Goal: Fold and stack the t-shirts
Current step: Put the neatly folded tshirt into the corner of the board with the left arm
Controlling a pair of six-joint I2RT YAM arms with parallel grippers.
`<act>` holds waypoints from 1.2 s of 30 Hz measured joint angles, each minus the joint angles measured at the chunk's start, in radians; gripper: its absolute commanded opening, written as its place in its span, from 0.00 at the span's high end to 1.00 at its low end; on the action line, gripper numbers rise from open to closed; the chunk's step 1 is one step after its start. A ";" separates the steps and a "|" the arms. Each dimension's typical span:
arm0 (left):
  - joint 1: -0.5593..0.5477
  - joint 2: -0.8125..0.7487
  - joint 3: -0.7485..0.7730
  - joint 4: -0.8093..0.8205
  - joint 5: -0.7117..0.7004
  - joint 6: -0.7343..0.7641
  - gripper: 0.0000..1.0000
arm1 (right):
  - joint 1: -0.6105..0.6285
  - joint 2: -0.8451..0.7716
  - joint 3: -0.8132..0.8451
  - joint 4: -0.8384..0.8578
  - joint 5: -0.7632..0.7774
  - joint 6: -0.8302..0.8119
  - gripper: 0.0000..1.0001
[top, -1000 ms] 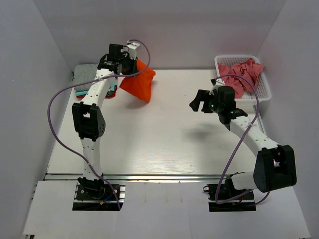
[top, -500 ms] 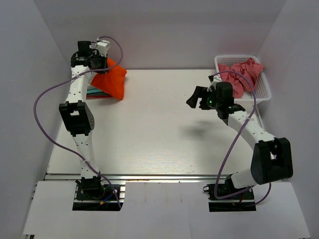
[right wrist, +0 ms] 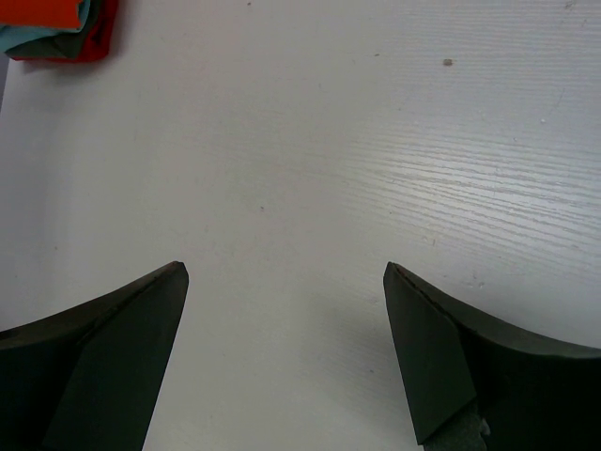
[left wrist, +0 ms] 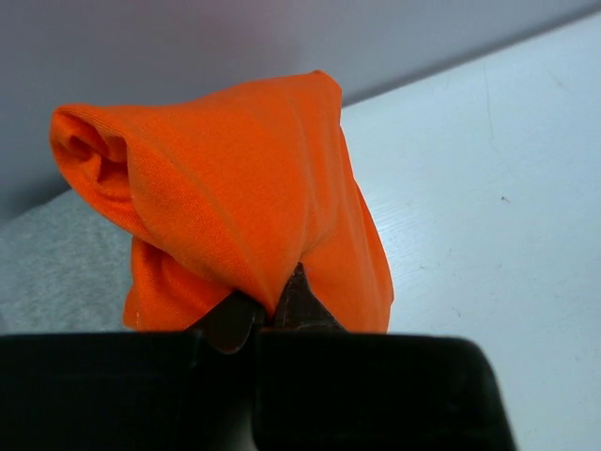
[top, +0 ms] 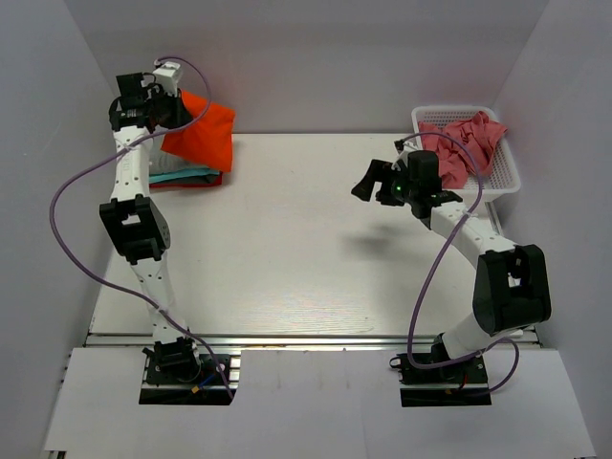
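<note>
My left gripper [top: 172, 105] is shut on the folded bright orange-red t-shirt [top: 201, 134] and holds it in the air over the stack of folded t-shirts [top: 186, 176] at the far left. In the left wrist view the orange-red t-shirt [left wrist: 235, 197] hangs from the closed jaws, with the grey top shirt of the stack [left wrist: 56, 272] below. My right gripper [top: 368, 182] is open and empty above the table's right middle. The stack's red and teal edges show in the right wrist view [right wrist: 56, 33]. A dusty pink t-shirt [top: 464, 143] lies crumpled in the basket.
A white plastic mesh basket [top: 507, 167] stands at the far right of the table. White walls close in the back and both sides. The white tabletop [top: 306, 249] lies between the two arms.
My left gripper has carried the orange-red t-shirt to the left and back, from beside the stack to over it. My right gripper has shifted slightly left and back, still open.
</note>
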State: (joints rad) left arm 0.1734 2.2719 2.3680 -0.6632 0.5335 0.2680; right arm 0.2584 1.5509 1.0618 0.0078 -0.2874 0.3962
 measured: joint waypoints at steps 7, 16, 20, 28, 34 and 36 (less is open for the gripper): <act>0.068 0.000 0.031 0.050 0.082 -0.030 1.00 | 0.003 0.000 0.010 -0.010 0.040 0.013 0.10; 0.161 0.041 0.042 0.117 0.163 -0.058 1.00 | 0.006 0.052 0.086 -0.021 0.045 0.032 0.10; 0.186 0.113 0.049 0.134 0.174 -0.067 1.00 | 0.010 0.064 0.094 -0.040 0.046 0.040 0.10; 0.190 0.220 0.049 0.197 0.111 -0.096 0.96 | 0.026 0.082 0.116 -0.069 0.047 0.042 0.10; 0.189 0.220 0.061 0.276 0.031 -0.163 0.00 | 0.039 0.094 0.140 -0.110 0.052 0.037 0.10; 0.189 0.220 0.061 0.294 -0.005 -0.176 0.00 | 0.041 0.094 0.140 -0.124 0.058 0.033 0.10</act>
State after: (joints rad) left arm 0.3622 2.4920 2.4294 -0.3691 0.5289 0.0917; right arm 0.2996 1.6447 1.2022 -0.1165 -0.2295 0.4294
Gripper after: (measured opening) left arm 0.987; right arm 0.904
